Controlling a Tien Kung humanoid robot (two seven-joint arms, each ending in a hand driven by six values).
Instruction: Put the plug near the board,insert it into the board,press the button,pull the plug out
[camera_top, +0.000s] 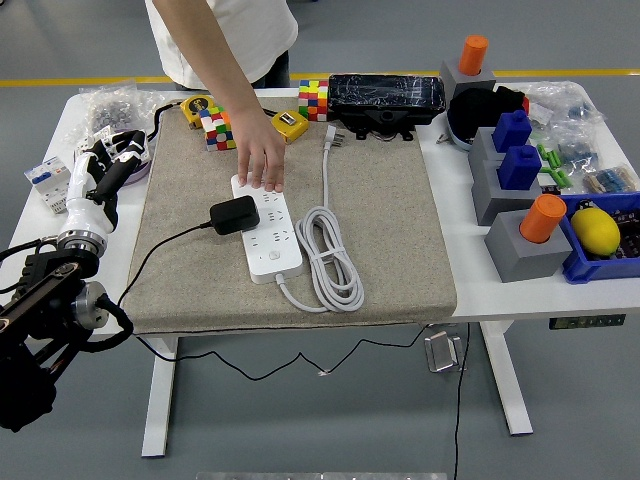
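Plug (235, 215) black, boxy, rigid, likely light; grip its flat sides. Left hand (103, 170) at left frame edge, fingers loose, empty

high head view — down over table (470, 290)

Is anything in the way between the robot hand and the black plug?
Nothing visible blocks it. The left robot hand is over the table's left edge; only bare mat lies before the black plug on the power strip, which a person's hand holds.
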